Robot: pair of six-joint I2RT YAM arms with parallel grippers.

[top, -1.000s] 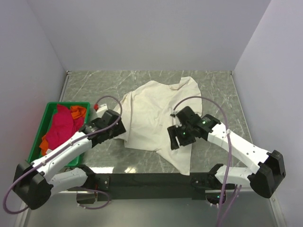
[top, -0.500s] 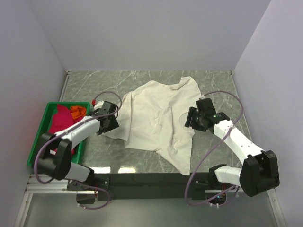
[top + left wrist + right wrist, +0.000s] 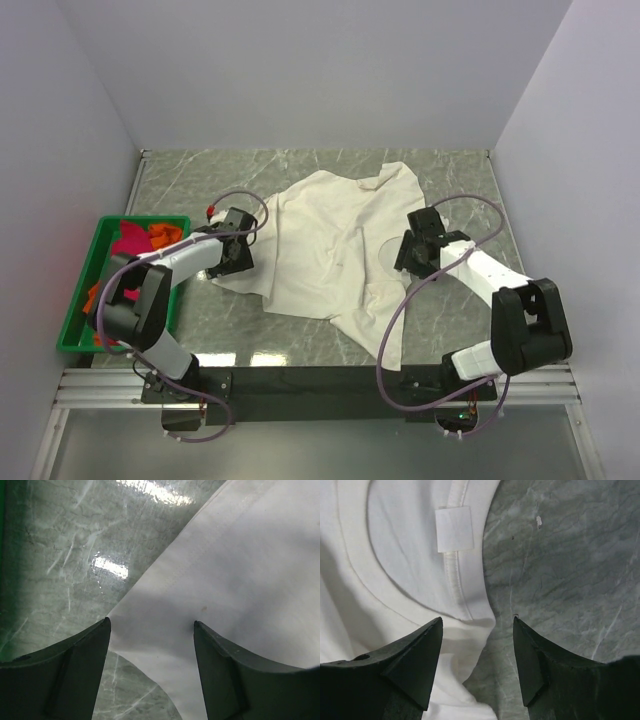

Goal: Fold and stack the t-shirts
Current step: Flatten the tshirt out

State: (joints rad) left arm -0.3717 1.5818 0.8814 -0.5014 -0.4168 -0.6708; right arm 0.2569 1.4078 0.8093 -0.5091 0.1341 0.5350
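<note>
Cream t-shirt [image 3: 330, 245]: we see it unfolded, rumpled, spread mid-frame.
Pink t-shirt [image 3: 128, 242]: bunched at frame left.
Orange t-shirt [image 3: 165, 236]: crumpled, touching the pink.

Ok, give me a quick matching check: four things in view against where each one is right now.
Things:
1 cream t-shirt
2 green crate
3 left fingers
4 right fingers

Places:
A open above the collar
B spread crumpled in the middle
C at the far left
D open above a pointed corner of cloth

Pairs: 1-B, 2-C, 3-D, 4-A
</note>
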